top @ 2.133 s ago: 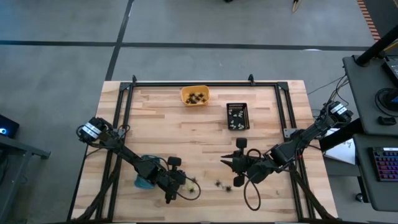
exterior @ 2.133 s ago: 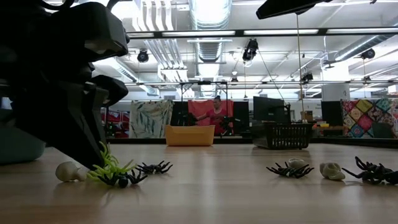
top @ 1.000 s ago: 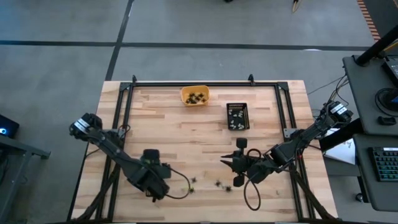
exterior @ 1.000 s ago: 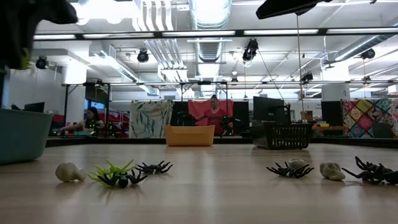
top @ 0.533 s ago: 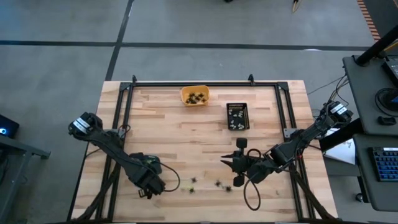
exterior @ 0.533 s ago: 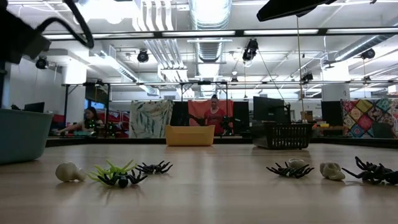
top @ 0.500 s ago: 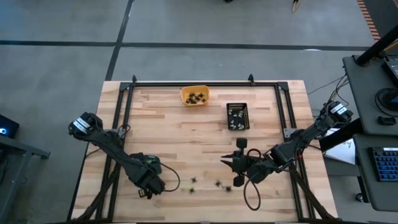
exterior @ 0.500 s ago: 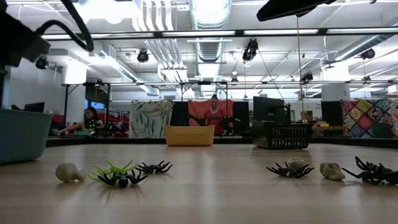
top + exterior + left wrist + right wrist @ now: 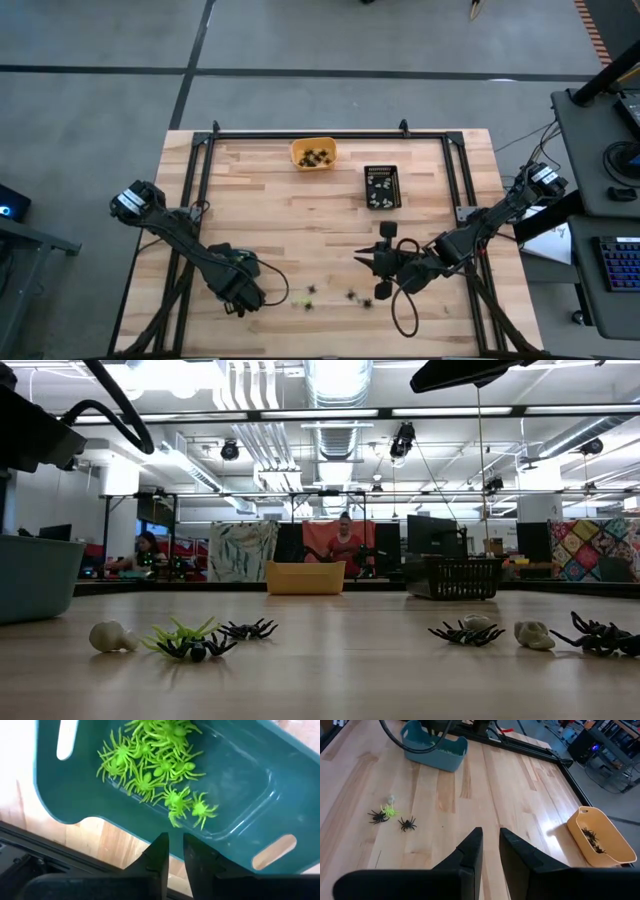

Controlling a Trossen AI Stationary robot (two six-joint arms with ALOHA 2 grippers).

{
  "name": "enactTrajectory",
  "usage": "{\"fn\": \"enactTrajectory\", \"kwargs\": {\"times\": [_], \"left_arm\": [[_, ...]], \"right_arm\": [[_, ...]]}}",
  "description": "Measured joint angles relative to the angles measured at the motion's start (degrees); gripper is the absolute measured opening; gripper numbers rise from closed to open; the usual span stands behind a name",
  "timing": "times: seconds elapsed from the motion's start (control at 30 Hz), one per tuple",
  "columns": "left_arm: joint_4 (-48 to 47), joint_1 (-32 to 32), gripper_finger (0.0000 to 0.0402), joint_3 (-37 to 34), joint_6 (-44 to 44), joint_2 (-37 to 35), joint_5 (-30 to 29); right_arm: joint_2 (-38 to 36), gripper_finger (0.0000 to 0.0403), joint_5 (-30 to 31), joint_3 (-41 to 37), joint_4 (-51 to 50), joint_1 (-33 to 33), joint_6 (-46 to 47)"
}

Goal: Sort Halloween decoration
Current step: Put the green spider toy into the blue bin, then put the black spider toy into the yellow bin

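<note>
Lime-green spiders [image 9: 155, 760] in blue tray [image 9: 240, 785], left fingers [image 9: 159, 860] above

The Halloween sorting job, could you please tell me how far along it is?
Done: green spiders fill the blue tray; the orange tray and black tray hold pieces too. In hand: nothing; the left pincer hovers empty over the blue tray. Left: loose spiders and whitish bits on the table.

light: bright, from ceiling strips [image 9: 330, 412] | glare: on tabletop [image 9: 555, 827] | shadows: soft | focus: sharp
</note>
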Motion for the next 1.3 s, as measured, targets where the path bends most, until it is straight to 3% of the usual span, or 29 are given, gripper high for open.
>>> {"fn": "enactTrajectory", "kwargs": {"times": [0.43,0.6,0.73,0.87,1.0,1.3], "left_arm": [[-0.4,0.0,0.0097,2.5,2.2,0.0,-1.8],[-1.1,0.0,0.0098,6.7,6.3,0.0,-8.1],[0.1,-0.2,0.0098,11.7,13.2,0.1,-18.2],[8.3,-0.2,0.0088,14.5,25.2,0.1,-30.9],[20.3,1.0,0.0069,13.2,36.3,0.1,-37.9],[47.8,2.8,0.0004,1.3,44.3,1.0,-39.4]], "right_arm": [[0.0,0.0057,0.0,0.0,0.1,0.0,-1.1],[0.0,0.0057,0.0,0.0,0.1,0.0,-1.5],[0.0,0.0057,-0.2,0.2,1.0,0.0,-1.1],[0.0,0.0057,-0.5,0.2,4.4,-0.4,3.2],[0.0,0.0057,-5.5,0.2,6.8,-1.7,4.4],[5.5,0.0057,-8.2,0.2,10.3,-2.7,2.5]]}}
